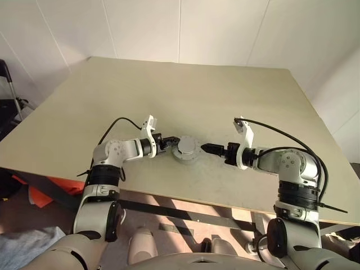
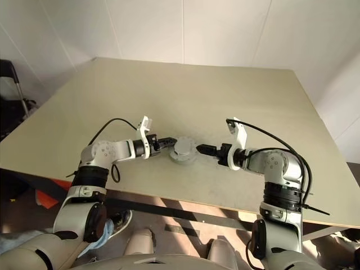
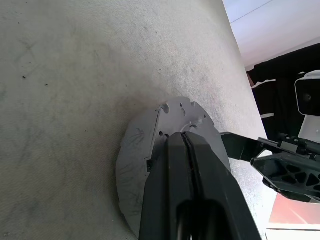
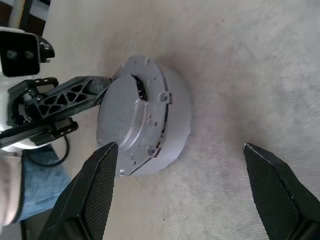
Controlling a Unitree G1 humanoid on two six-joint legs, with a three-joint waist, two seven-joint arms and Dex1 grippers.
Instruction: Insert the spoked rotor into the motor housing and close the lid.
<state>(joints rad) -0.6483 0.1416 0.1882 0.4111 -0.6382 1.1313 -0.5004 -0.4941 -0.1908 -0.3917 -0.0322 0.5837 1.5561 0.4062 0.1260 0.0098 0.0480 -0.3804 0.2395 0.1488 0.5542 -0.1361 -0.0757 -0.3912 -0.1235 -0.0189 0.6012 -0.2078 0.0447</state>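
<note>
Two head views look forward and down over the table (image 1: 225, 101), mid-range, near-identical. Left wrist view sits close, along the left gripper (image 3: 189, 145). Right wrist view looks between the right gripper (image 4: 177, 150) fingers. All share the motor housing (image 1: 186, 149), 12 o'clock of the robot.

One table (image 1: 169, 95). One round grey housing (image 4: 172, 125) with one lid (image 4: 125, 120) on it. Two grippers: one left (image 1: 170, 142), one right (image 1: 206, 148).
</note>
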